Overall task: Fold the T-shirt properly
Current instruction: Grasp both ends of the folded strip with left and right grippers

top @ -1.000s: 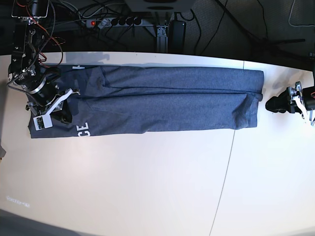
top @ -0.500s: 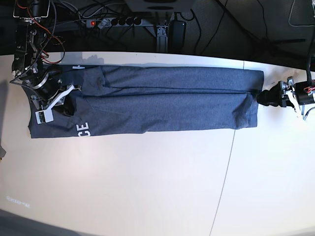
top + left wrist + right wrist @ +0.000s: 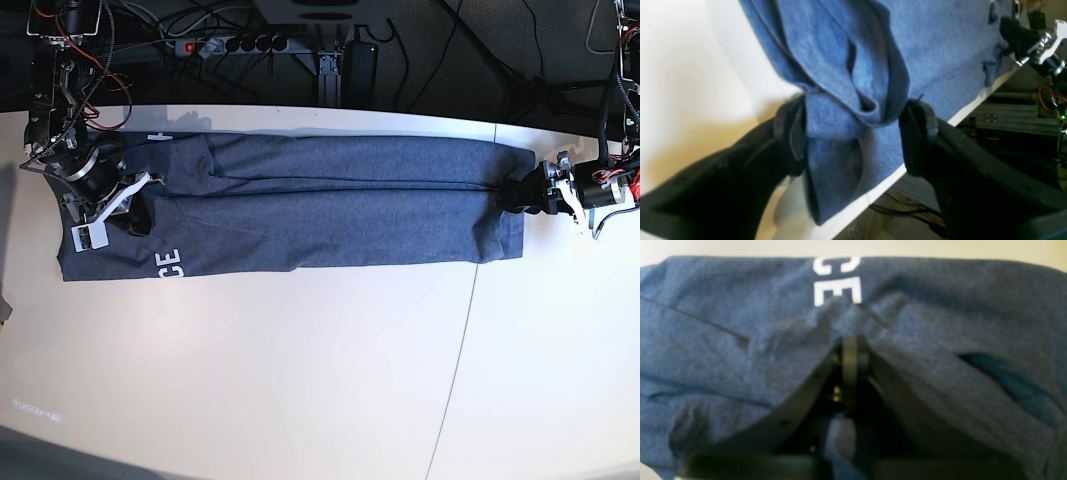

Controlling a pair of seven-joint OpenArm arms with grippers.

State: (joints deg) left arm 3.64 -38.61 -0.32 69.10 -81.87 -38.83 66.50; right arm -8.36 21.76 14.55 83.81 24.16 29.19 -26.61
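The blue-grey T-shirt [image 3: 330, 210] lies folded lengthwise in a long band across the white table [image 3: 300, 380]. White letters "CE" [image 3: 171, 266] show at its left end. My right gripper [image 3: 128, 215] sits on that left end. In the right wrist view it [image 3: 850, 346] is shut on a pinched ridge of T-shirt cloth [image 3: 940, 306] just below the letters [image 3: 836, 280]. My left gripper [image 3: 515, 193] is at the shirt's right end. In the left wrist view it [image 3: 855, 133] is open, its jaws on either side of a bunched fold of the shirt [image 3: 846, 60].
A power strip [image 3: 235, 44] and cables lie beyond the table's far edge. A thin seam [image 3: 455, 370] runs down the table's right part. The shirt's right end lies close to the table's far edge [image 3: 887, 183], with a metal frame below.
My left gripper has moved left from the bare table onto the shirt's right end. My right gripper shifted slightly a second ago and has stayed put since.
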